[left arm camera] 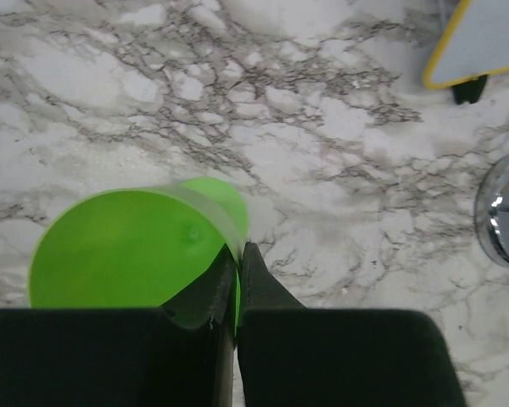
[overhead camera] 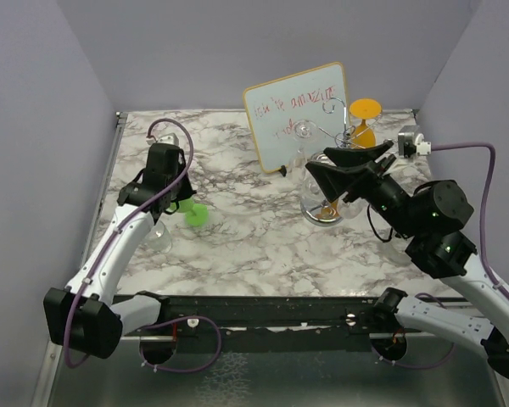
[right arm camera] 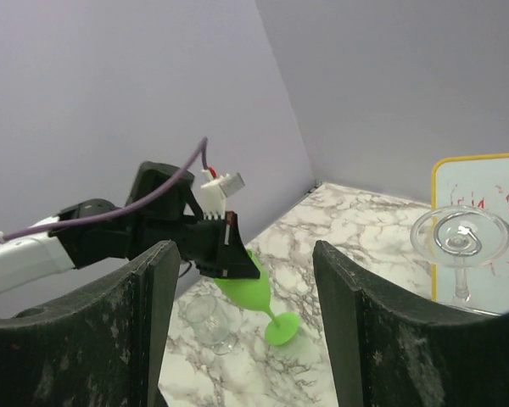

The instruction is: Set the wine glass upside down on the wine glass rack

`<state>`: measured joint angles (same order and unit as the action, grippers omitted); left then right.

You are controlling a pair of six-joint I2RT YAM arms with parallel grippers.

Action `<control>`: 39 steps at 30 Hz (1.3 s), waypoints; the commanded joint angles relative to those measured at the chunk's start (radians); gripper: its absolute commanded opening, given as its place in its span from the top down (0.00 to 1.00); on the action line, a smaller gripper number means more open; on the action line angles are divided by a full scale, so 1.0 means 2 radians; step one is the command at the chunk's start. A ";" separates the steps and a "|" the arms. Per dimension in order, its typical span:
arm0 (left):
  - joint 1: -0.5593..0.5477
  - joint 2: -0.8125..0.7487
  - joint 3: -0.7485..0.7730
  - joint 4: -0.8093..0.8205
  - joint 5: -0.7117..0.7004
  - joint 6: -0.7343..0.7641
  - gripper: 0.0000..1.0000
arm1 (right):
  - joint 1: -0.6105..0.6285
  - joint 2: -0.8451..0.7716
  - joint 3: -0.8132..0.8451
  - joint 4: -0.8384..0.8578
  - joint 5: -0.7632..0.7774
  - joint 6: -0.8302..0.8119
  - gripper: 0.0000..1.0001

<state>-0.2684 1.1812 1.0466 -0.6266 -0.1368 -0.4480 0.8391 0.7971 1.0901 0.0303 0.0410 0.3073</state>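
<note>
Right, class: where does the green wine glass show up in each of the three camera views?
Top external: green wine glass left of centre.
Left wrist: green wine glass lower left, close up.
Right wrist: green wine glass bottom centre.
Shared landmark: whiteboard, in all three.

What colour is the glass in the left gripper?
Bright green; the glass shows best in the left wrist view.

The marble-patterned table (overhead camera: pixel 246 246) carries a tilted whiteboard (overhead camera: pixel 299 114), the wine glass rack (left arm camera: pixel 505 212) on its disc base, and a clear glass (overhead camera: pixel 159 237) standing near the left edge.
</note>
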 commanded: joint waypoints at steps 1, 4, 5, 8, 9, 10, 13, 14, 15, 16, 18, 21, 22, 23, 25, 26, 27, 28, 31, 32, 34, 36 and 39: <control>0.001 -0.056 0.035 0.035 0.082 0.001 1.00 | 0.004 0.029 0.019 -0.014 -0.005 0.023 0.30; 0.001 -0.087 0.043 0.063 0.113 -0.017 1.00 | 0.004 0.054 0.034 -0.028 -0.017 0.036 0.31; 0.001 -0.097 0.044 0.075 0.123 -0.023 1.00 | 0.003 0.061 0.037 -0.028 -0.024 0.041 0.31; 0.001 -0.130 0.043 0.125 0.148 -0.051 1.00 | 0.004 0.078 0.037 -0.020 -0.040 0.060 0.31; 0.001 -0.142 0.040 0.148 0.159 -0.061 1.00 | 0.003 0.085 0.038 -0.008 -0.040 0.068 0.31; 0.001 -0.153 0.035 0.176 0.168 -0.070 1.00 | 0.003 0.092 0.041 -0.004 -0.042 0.077 0.31; 0.001 -0.177 0.025 0.249 0.196 -0.091 1.00 | 0.004 0.117 0.059 -0.008 -0.046 0.103 0.32; 0.001 -0.183 0.024 0.269 0.203 -0.097 1.00 | 0.004 0.125 0.066 -0.012 -0.047 0.111 0.33; 0.001 -0.189 0.023 0.291 0.211 -0.104 1.00 | 0.004 0.135 0.074 -0.014 -0.046 0.120 0.33; 0.001 -0.195 0.021 0.308 0.217 -0.112 1.00 | 0.004 0.142 0.080 -0.014 -0.045 0.131 0.32; 0.001 -0.211 0.011 0.364 0.227 -0.132 1.00 | 0.004 0.152 0.086 -0.013 -0.040 0.157 0.32; 0.001 -0.233 -0.010 0.436 0.231 -0.159 1.00 | 0.004 0.169 0.102 -0.007 -0.043 0.183 0.30; 0.001 -0.238 -0.013 0.450 0.229 -0.167 1.00 | 0.003 0.174 0.109 -0.004 -0.046 0.186 0.30; 0.001 -0.242 -0.013 0.456 0.227 -0.173 1.00 | 0.004 0.178 0.115 0.002 -0.050 0.187 0.29; 0.001 -0.246 -0.008 0.462 0.227 -0.177 1.00 | 0.004 0.180 0.120 0.021 -0.060 0.188 0.27; 0.001 -0.247 -0.006 0.463 0.229 -0.181 1.00 | 0.004 0.180 0.122 0.031 -0.066 0.188 0.27; 0.001 -0.248 -0.004 0.464 0.231 -0.187 1.00 | 0.003 0.180 0.124 0.041 -0.069 0.188 0.26; 0.001 -0.250 -0.002 0.465 0.234 -0.193 1.00 | 0.004 0.181 0.127 0.045 -0.072 0.188 0.26; 0.001 -0.253 0.000 0.471 0.245 -0.209 1.00 | 0.004 0.186 0.133 0.054 -0.082 0.189 0.26; 0.001 -0.255 0.001 0.473 0.248 -0.212 1.00 | 0.004 0.187 0.134 0.057 -0.084 0.190 0.26; 0.001 -0.258 -0.002 0.480 0.254 -0.213 1.00 | 0.003 0.188 0.131 0.068 -0.094 0.195 0.26; 0.001 -0.261 -0.006 0.486 0.258 -0.211 1.00 | 0.004 0.189 0.128 0.083 -0.103 0.197 0.26; 0.001 -0.263 -0.012 0.491 0.264 -0.212 1.00 | 0.003 0.193 0.130 0.084 -0.101 0.197 0.26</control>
<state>-0.2684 0.6746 1.0317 0.2951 0.3412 -0.8528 0.8391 1.1652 1.3346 0.1505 -0.1215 0.6880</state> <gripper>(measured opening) 0.013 0.739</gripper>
